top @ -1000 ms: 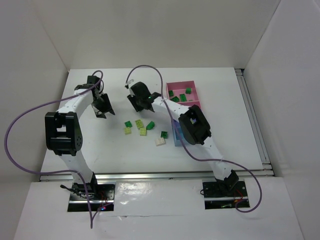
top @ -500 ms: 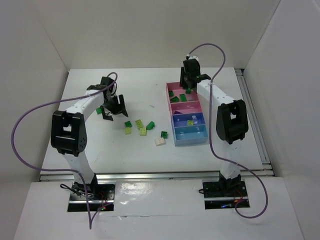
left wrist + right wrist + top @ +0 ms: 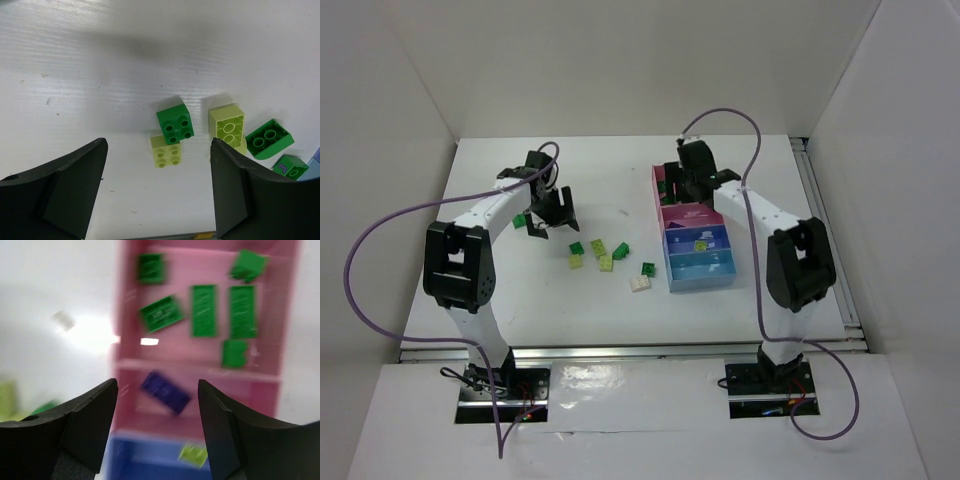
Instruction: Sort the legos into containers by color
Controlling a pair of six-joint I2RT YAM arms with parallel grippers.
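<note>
Several legos lie loose mid-table: dark green (image 3: 577,248), pale yellow-green (image 3: 606,262) and one cream-white (image 3: 641,284). My left gripper (image 3: 555,228) hangs open above their left end. Its wrist view shows a dark green brick (image 3: 175,124) and a pale yellow-green brick (image 3: 166,150) ahead of the empty jaws (image 3: 157,167). One more dark green brick (image 3: 520,221) lies just left of that gripper. My right gripper (image 3: 685,195) is open and empty over the containers (image 3: 672,262). Below it, the far pink bin (image 3: 125,300) holds several dark green bricks and the second pink bin holds a dark purple brick (image 3: 165,392).
The periwinkle blue bin (image 3: 145,460) holds a pale yellow-green brick (image 3: 193,454). The light blue bin (image 3: 700,264) is the nearest in the row. White walls enclose the table on three sides, and a purple cable arcs over each arm.
The right arm swung from mid-table to the containers with a green brick, then opened over the pink bins. The left gripper opened wider and shifted slightly right.
</note>
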